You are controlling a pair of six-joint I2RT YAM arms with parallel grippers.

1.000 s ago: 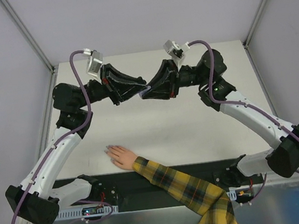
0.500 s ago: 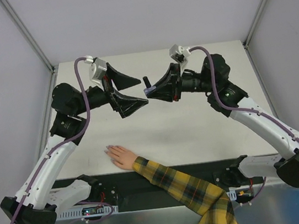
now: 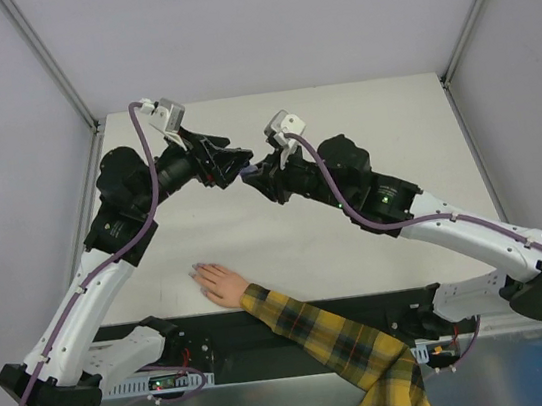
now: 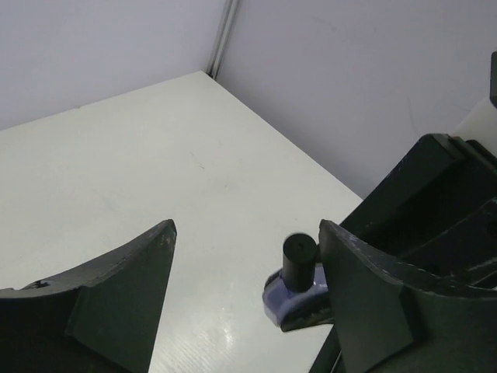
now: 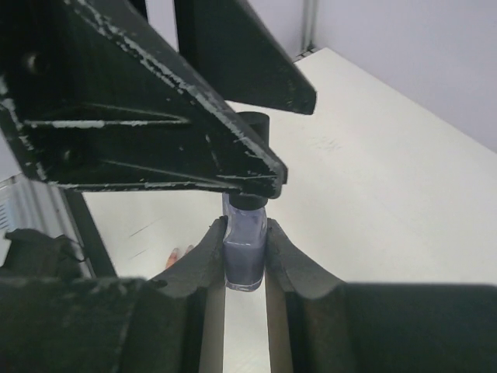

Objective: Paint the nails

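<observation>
A small purple polish bottle (image 5: 245,252) with a black cap (image 4: 299,260) is held in the air above the table's far middle, and my right gripper (image 5: 246,227) is shut on its glass body. My left gripper (image 4: 247,229) is open, its two fingers straddling the cap; the cap sits close against the right-hand finger (image 4: 365,287), with a wide gap to the other. In the top view the two grippers meet at the bottle (image 3: 249,170). The peach mannequin hand (image 3: 222,284) lies flat at the near edge, its pale nails (image 3: 198,270) pointing to the far left.
A yellow-and-black plaid sleeve (image 3: 341,340) runs from the mannequin hand over the black near rail to the lower right. White enclosure walls with metal posts (image 3: 49,62) stand round the white table (image 3: 390,116).
The left gripper opened wide and drew back off the bottle, then came back around the cap with a narrower gap. The right arm carried the bottle leftward.
</observation>
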